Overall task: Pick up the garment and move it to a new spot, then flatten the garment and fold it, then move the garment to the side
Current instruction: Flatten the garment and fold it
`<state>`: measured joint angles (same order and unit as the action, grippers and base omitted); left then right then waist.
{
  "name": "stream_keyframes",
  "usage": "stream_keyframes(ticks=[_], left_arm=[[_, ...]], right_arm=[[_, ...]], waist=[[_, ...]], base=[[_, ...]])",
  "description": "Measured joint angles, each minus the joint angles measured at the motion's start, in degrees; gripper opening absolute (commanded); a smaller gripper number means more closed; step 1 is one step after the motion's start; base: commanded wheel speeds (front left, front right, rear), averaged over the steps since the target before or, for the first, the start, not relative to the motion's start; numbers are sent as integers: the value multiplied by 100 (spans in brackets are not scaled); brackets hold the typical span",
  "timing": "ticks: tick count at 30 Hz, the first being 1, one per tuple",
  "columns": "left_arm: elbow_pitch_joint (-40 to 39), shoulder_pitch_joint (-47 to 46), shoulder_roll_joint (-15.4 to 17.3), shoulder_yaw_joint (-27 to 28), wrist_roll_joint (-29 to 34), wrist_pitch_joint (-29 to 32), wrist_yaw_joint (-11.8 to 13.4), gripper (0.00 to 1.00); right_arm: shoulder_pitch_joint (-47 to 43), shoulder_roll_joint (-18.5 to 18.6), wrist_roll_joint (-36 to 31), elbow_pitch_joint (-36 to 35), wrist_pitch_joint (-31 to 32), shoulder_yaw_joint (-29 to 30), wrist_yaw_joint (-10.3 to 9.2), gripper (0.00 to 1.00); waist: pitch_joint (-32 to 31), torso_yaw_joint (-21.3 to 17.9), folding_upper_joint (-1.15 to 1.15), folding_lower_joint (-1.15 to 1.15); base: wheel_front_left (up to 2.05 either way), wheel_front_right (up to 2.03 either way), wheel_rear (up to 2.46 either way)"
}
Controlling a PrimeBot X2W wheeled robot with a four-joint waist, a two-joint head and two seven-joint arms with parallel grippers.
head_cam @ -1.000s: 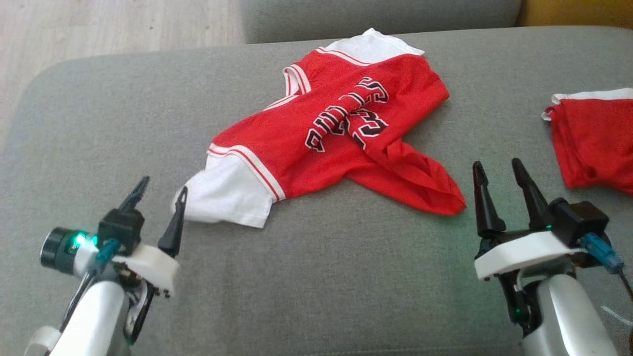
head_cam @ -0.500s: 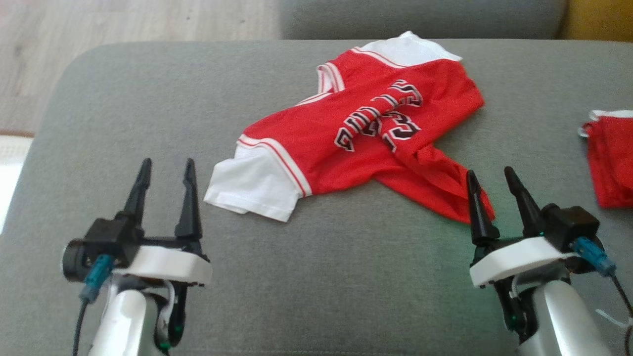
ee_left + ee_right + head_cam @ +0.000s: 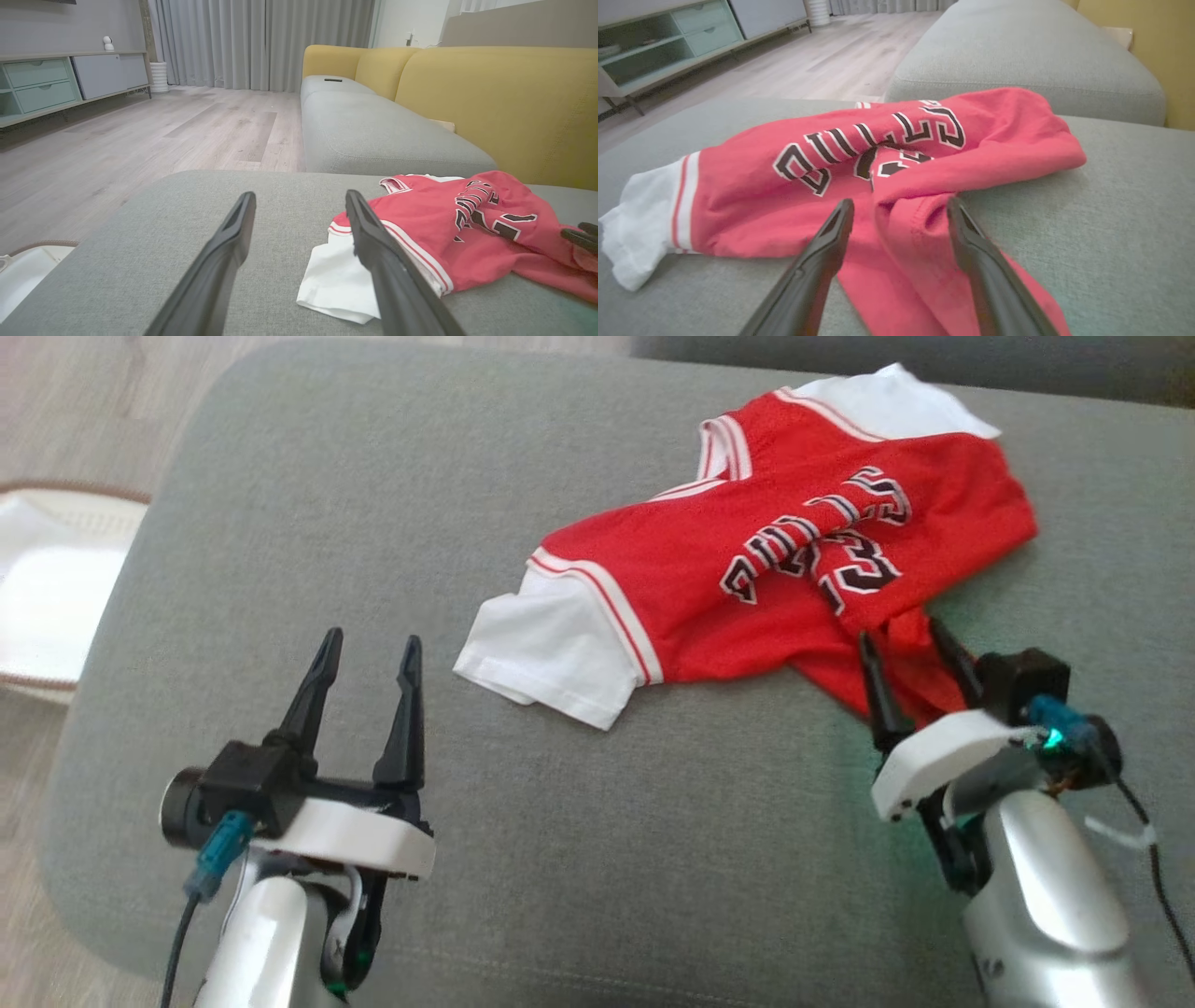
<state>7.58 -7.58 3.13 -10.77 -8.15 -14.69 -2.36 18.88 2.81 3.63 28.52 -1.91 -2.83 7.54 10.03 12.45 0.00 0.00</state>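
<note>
You've got the garment [image 3: 747, 569], a red jersey, lying crumpled mid grey fabric cushion [image 3: 327, 504]. Black lettering w/ white outline, "BULLS" and "23" legible. Right gripper [image 3: 901, 633] spread wide, straddling a red fold at the hem, nothing pinched. Left gripper [image 3: 372, 639] spread too, empty, just beside the white sleeve [image 3: 551, 653]. Yellow backrest [image 3: 490, 102] behind.

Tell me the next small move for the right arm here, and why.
Probably lower the right gripper and close on the jersey at its crumpled red fold: the open jaws straddle that fold, while the left gripper, also open, sits short of the white sleeve.
</note>
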Motion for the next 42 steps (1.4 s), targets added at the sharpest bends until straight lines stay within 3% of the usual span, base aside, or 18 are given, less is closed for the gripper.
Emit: stream_keyframes(ticks=[6,7,8,15,25,31,32,33,36,42], left_arm=[[26,-83,-33,-1,-8,0,-24,100],[25,-98,-34,1,-8,0,-24,100],[27,-99,-36,4,-8,0,-24,100],[46,-97,-43,-5,-86,0,-19,100],[37,-283,-54,-236,-272,0,3,100],[46,-342,-65,-339,-278,0,33,100],[52,-341,-64,-339,-278,0,33,100],[63,-341,-65,-339,-278,0,33,100],[120,-335,-66,-339,-277,0,32,100],[131,-328,-65,-327,-274,0,12,100]], right_arm=[[499,10,-336,790,-10,313,0,100],[568,10,-336,884,-24,331,0,69],[641,8,-327,966,-80,350,0,0],[1036,153,-370,956,-271,706,0,0],[1499,1394,-142,392,480,873,0,0],[1684,1730,344,745,1165,675,0,0],[1727,1742,422,839,1220,659,0,7],[1770,1775,421,939,1266,600,0,100],[1868,1795,388,1173,1240,558,0,100],[1948,1750,124,1294,621,668,0,100]], waist=[[169,189,0,0],[184,199,0,0],[192,195,0,0],[213,11,0,0],[340,-70,0,0],[405,34,0,0],[410,42,0,0],[409,45,0,1],[375,30,0,0],[258,-134,0,0]], base=[[0,0,0],[0,0,0],[0,0,0],[0,0,0],[0,0,0],[0,0,0],[0,0,0],[0,0,0],[0,0,0],[0,0,0]])
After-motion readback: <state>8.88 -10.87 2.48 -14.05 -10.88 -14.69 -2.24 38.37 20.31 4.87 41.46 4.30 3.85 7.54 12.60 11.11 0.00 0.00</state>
